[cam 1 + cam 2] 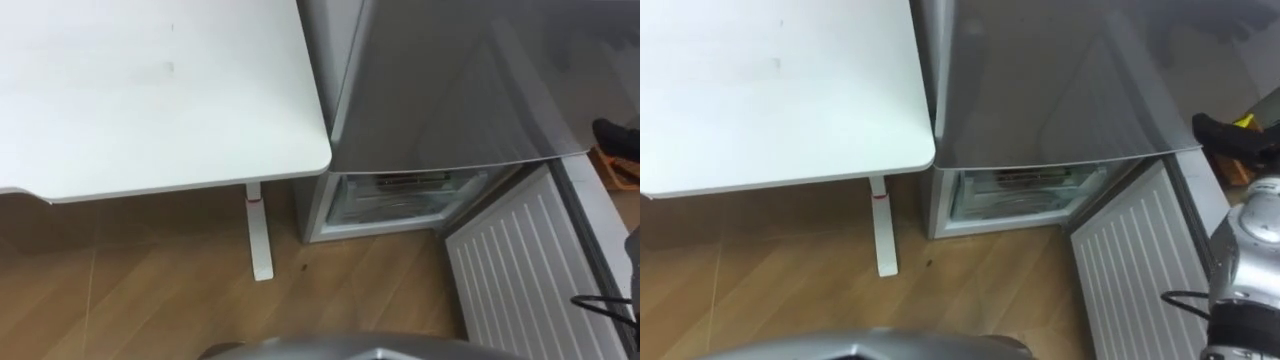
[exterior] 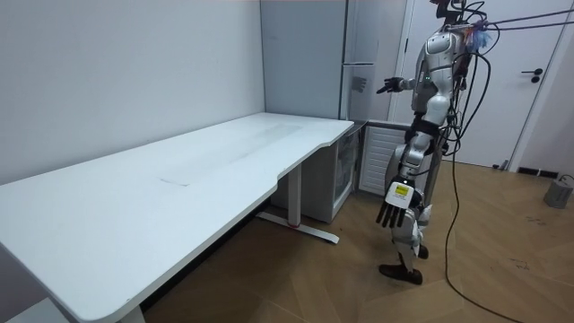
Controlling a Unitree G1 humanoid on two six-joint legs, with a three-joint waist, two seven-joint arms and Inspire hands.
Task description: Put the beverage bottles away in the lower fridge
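Standing before fridge [image 1: 450, 80] past tabletop [image 1: 150, 100] corner. Finding lower door [image 1: 520, 270] open, lower compartment [image 1: 400, 198] contents indistinct. Hanging left hand [image 2: 395, 209] released; holding right hand [image 2: 389, 86] raised, fingers spread.

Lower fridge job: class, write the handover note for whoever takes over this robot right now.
Left hand: open, hanging at its side, holding nothing.
Right hand: open, raised toward the fridge, holding nothing.
Done: lower door stands open, lower compartment exposed.
Drinks: cannot tell whether any are inside.
Left: probably fetch any remaining drinks, load them, shut the door.
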